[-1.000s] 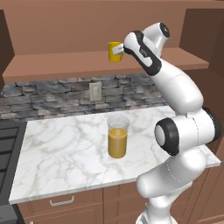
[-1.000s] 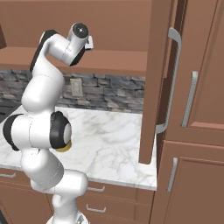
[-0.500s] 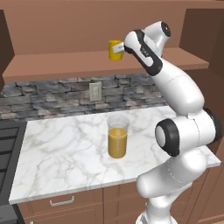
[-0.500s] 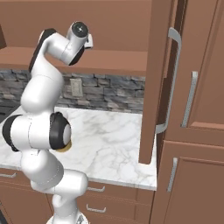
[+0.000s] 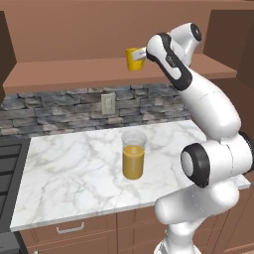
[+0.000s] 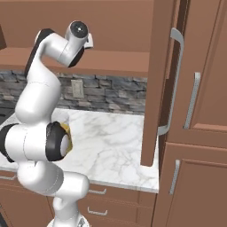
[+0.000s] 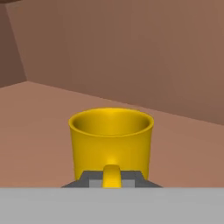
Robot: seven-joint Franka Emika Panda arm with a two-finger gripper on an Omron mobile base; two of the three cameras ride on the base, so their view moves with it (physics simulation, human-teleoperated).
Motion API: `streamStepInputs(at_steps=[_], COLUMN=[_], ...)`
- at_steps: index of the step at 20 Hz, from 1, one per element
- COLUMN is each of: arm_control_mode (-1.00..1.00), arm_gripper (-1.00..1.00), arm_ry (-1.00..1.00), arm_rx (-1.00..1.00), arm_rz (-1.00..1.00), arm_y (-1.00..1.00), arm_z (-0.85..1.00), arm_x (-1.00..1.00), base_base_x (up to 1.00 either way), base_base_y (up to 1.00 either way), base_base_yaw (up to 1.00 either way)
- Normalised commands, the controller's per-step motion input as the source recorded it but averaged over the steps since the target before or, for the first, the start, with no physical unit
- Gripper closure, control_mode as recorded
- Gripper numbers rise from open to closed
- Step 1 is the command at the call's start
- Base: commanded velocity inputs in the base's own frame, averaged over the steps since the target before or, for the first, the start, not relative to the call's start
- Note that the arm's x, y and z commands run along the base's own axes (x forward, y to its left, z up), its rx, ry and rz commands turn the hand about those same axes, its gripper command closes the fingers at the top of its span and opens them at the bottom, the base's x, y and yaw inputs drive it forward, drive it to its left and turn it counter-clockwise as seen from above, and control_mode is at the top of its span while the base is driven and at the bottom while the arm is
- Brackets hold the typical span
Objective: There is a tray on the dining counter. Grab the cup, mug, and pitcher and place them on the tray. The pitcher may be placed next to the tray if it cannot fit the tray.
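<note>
Little has shifted over the last second: arm and mug have moved slightly to the right. Nearest, on the marble worktop (image 5: 74, 163), the pitcher (image 5: 133, 155) stands upright, part full of orange juice. Farther back and higher, at the brown wall shelf (image 5: 59, 73), the gripper (image 7: 112, 178) has its jaws closed on the handle of the yellow mug (image 7: 111, 141), which is upright at the shelf's front edge.

White marble counter (image 5: 74, 173) — pitcher (image 5: 133, 155) upright on it
</note>
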Motion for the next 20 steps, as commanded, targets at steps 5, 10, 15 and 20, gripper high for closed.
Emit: streamStepInputs(at_steps=[5,10,15,20], arm_control_mode=[-1.00,-1.00,-1.00,-1.00], arm_gripper=[1.00,1.00,1.00,1.00], arm_ry=[-0.02,-0.06,-0.08,-0.03], arm_rx=[0.00,0.00,0.00,0.00], arm_rz=[0.00,-0.03,-0.05,-0.05], arm_y=[-0.24,-0.23,-0.13,-0.01], arm_z=[0.04,0.01,0.00,0.00], arm_x=[-0.83,-0.93,-0.86,-0.80], base_base_x=[0.00,0.00,0.00,0.00], base_base_y=[0.00,0.00,0.00,0.00], base_base_yaw=[0.00,0.00,0.00,0.00])
